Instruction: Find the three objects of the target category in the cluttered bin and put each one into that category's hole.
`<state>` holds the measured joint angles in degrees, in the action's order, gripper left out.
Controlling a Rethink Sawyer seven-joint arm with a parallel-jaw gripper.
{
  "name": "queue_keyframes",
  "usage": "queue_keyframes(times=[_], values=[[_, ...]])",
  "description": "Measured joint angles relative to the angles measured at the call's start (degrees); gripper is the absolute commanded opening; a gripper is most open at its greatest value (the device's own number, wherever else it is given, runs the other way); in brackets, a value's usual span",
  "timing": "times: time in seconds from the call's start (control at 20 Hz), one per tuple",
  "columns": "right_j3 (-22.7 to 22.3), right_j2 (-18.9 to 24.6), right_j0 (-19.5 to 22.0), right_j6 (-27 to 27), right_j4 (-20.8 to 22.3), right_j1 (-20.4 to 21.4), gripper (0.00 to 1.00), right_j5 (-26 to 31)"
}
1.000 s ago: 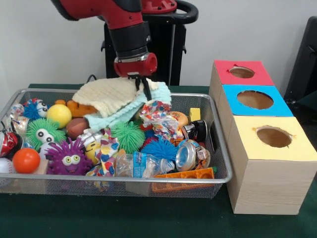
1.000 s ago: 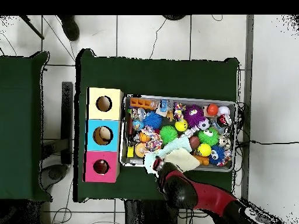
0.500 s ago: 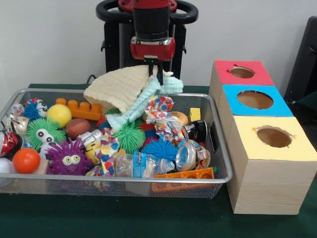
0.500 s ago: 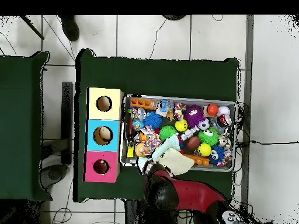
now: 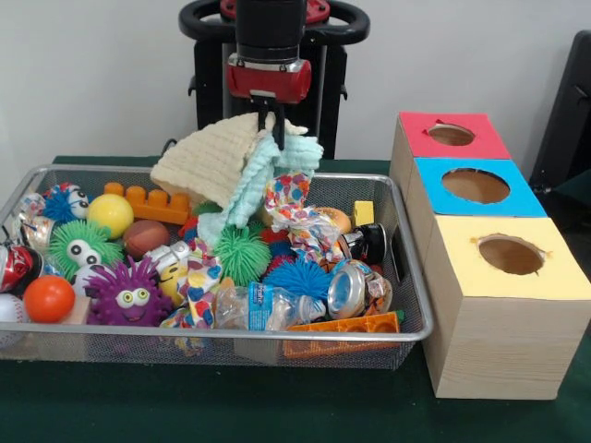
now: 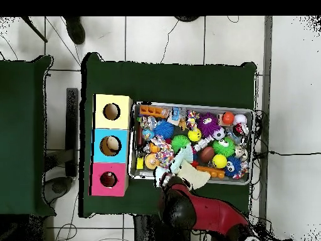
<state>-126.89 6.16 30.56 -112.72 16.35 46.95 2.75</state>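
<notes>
The wire mesh bin (image 5: 231,334) is full of toys; it also shows in the overhead view (image 6: 194,105). My gripper (image 5: 270,122) hangs over the bin's far side, shut on a cream knitted cloth (image 5: 208,159) and a pale blue-green cloth (image 5: 254,180). Both cloths hang lifted, their lower ends still on the toys. In the overhead view my arm (image 6: 182,210) covers the gripper. No plush duck, tiger or bear shows. The red box's hole (image 5: 451,135) is at the far right and shows from above too (image 6: 108,179).
The blue box (image 5: 476,185) and the yellow box (image 5: 510,255) stand beside the bin. Spiky puffer balls (image 5: 129,295), a yellow ball (image 5: 111,214), an orange ball (image 5: 48,298), an orange brick (image 5: 152,200) and a patterned cloth (image 5: 294,208) lie in the bin.
My gripper swung right and then back a little left, rising with both cloths. The cloths came partly up off the toys and the orange brick now shows fully.
</notes>
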Motion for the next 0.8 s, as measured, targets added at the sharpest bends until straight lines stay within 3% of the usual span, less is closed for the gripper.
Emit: queue_keyframes(times=[0.35,0.8], values=[[0.27,-2.41,-1.03,0.0,-3.1,0.19,0.0,1.34],[0.26,1.38,1.7,0.0,-7.08,1.12,0.0,1.4]])
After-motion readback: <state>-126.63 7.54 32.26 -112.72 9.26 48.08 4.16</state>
